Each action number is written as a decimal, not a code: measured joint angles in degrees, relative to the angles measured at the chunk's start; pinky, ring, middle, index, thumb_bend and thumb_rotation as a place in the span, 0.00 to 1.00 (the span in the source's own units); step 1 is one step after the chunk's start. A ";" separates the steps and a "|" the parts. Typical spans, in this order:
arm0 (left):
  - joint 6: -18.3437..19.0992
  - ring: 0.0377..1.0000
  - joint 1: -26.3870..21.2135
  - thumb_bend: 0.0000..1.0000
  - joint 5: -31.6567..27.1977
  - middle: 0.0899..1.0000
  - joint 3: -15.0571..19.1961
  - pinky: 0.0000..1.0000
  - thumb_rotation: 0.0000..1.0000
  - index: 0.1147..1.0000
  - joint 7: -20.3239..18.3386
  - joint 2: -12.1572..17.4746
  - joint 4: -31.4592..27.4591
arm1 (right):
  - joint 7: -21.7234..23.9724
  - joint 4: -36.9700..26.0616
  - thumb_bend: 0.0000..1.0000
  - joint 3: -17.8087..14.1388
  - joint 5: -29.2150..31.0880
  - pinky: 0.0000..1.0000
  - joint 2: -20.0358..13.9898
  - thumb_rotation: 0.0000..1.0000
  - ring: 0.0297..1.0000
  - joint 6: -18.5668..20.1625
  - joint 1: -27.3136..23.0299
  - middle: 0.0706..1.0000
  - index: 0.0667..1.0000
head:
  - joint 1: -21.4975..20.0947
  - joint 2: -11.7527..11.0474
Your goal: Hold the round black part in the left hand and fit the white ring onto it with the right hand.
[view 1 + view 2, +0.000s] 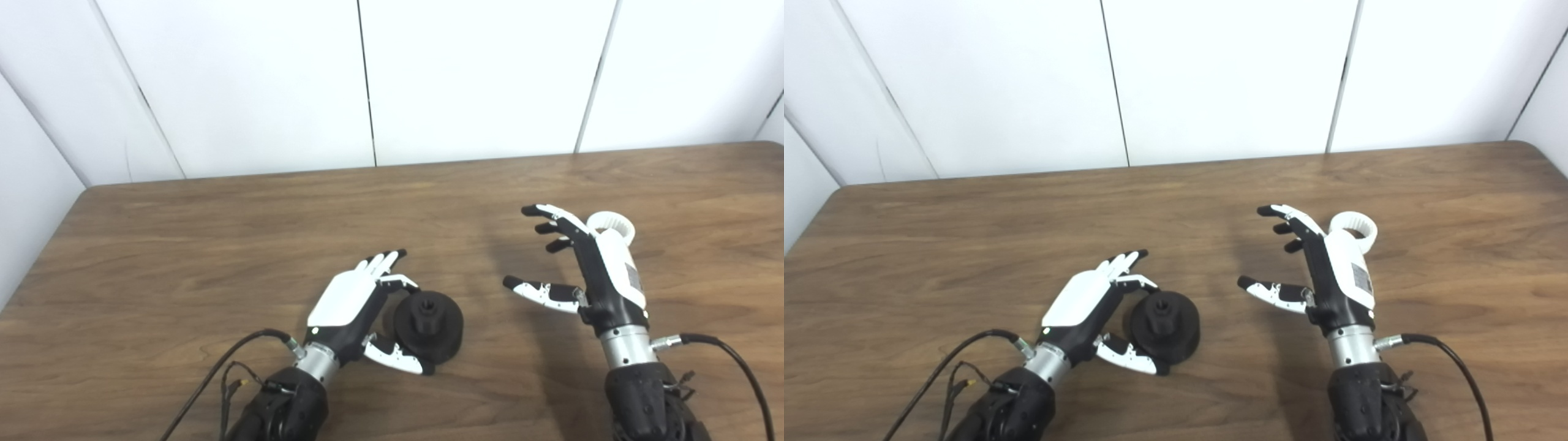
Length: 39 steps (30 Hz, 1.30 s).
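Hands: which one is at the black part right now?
The left hand: its fingers and thumb bracket the round black part on the table. The right hand is open, apart, beside the white ring.

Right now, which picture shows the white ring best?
The right eye view: the ring shows nearly whole beside the right hand. In the left eye view, the hand hides more of it.
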 measured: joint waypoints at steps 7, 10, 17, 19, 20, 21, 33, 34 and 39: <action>-2.02 1.00 0.41 0.97 -0.23 1.00 0.72 1.00 0.30 0.55 -1.28 0.36 -0.44 | -0.14 -0.35 0.64 1.42 -3.10 0.62 1.50 0.03 0.72 1.31 -0.04 0.79 0.74 | -15.46 -2.02; -3.82 1.00 0.77 0.96 -1.32 1.00 2.37 1.00 0.28 0.56 -1.57 1.76 -0.43 | -0.52 -0.33 0.62 2.49 -5.41 0.65 3.07 0.04 0.74 2.04 -0.11 0.80 0.75 | -18.38 -2.63; -7.03 1.00 0.78 0.96 -4.08 1.00 4.85 1.00 0.30 0.56 -1.60 3.49 1.16 | -1.56 0.49 0.62 3.32 -7.65 0.67 5.12 0.08 0.77 2.13 -0.50 0.81 0.76 | -19.09 -3.16; -7.58 1.00 0.77 0.96 -4.20 1.00 5.09 1.00 0.30 0.56 -1.60 3.49 1.38 | -1.65 0.50 0.62 3.13 -7.91 0.65 4.97 0.09 0.76 2.23 -0.52 0.81 0.75 | -19.26 -3.25; -7.80 1.00 0.77 0.96 -4.25 1.00 5.19 1.00 0.30 0.56 -1.62 3.48 1.50 | -1.83 0.50 0.62 2.86 -8.71 0.64 4.83 0.10 0.76 2.46 -0.56 0.82 0.75 | -19.26 -3.25; -7.97 1.00 0.77 0.96 -4.29 1.00 5.29 1.00 0.30 0.56 -1.62 3.48 1.59 | -2.01 0.50 0.62 2.64 -9.24 0.64 4.70 0.11 0.76 2.76 -0.64 0.83 0.75 | -19.26 -3.43; -9.44 1.00 0.48 0.95 -4.84 1.00 6.22 1.00 0.30 0.56 -1.63 3.06 3.14 | 2.40 -0.17 0.72 -2.23 -22.15 0.71 -4.05 0.51 0.88 13.31 -8.20 0.93 0.81 | -19.35 -4.13; -9.61 1.00 0.42 0.95 -4.86 1.00 6.24 1.00 0.30 0.56 -1.64 3.05 3.23 | 3.51 -0.15 0.73 -2.70 -22.65 0.70 -4.90 0.52 0.88 14.17 -8.87 0.93 0.81 | -19.35 -4.13; -9.93 1.00 0.26 0.95 -4.88 1.00 6.26 1.00 0.29 0.57 -1.93 3.05 3.39 | 8.55 3.70 0.77 -3.68 -23.52 0.71 -9.75 0.58 0.88 17.63 -13.23 0.95 0.83 | -19.27 -4.13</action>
